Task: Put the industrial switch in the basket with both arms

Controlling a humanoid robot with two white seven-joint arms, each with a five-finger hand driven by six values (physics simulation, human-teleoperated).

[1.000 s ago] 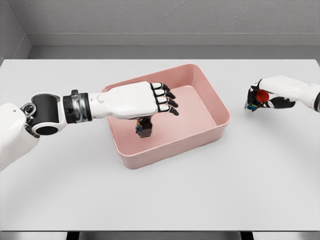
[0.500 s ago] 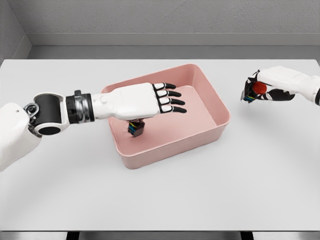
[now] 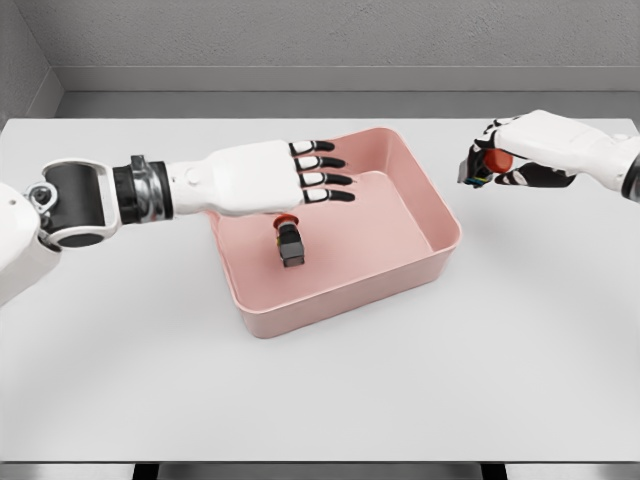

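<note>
A pink rectangular basket [image 3: 440, 215] sits mid-table. Inside it on the floor lies a small black industrial switch [image 3: 290, 242] with a red button at its top end. My left hand [image 3: 300, 177] hovers over the basket's left part, above the switch and apart from it, its fingers stretched flat and holding nothing. To the right of the basket, raised off the table, my right hand [image 3: 490, 165] is shut on a second switch [image 3: 483, 163] with a red button and coloured terminals; most of that switch is hidden by the fingers.
The white table [image 3: 320, 390] spreads around the basket, with its front edge at the bottom of the view. A grey wall runs behind the table's far edge.
The switch dropped from my left hand onto the basket floor, and that hand rose and drew back to the left. My right hand lifted its switch and moved left toward the basket.
</note>
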